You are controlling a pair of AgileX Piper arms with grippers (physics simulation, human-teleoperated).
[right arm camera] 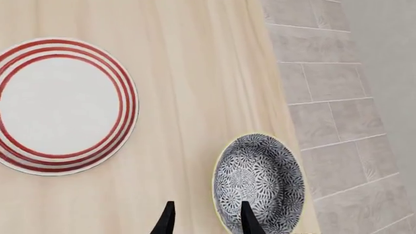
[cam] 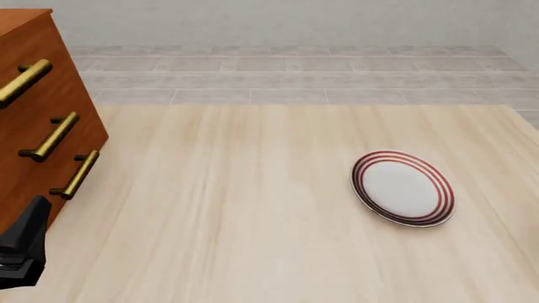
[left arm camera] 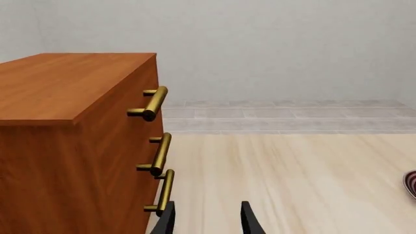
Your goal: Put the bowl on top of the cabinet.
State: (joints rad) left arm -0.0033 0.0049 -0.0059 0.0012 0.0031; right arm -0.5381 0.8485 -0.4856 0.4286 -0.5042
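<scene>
**One bowl waiting near the table's edge**

One patterned bowl sits upright on the table, close to the edge beyond which grey floor tiles show. The right end effector hovers over it with fingers spread, one fingertip above the near rim, which suggests a rim pinch is being lined up. Beside the bowl, apart from it, lies the red-ringed plate, which the task leaves alone. The cabinet stands at the table's far left, its flat top bare and its brass handles facing the open tabletop. The left end effector waits near the lowest handle, fingers parted and empty. Pale wood grain runs across the table; a plain grey wall closes the room.
</scene>
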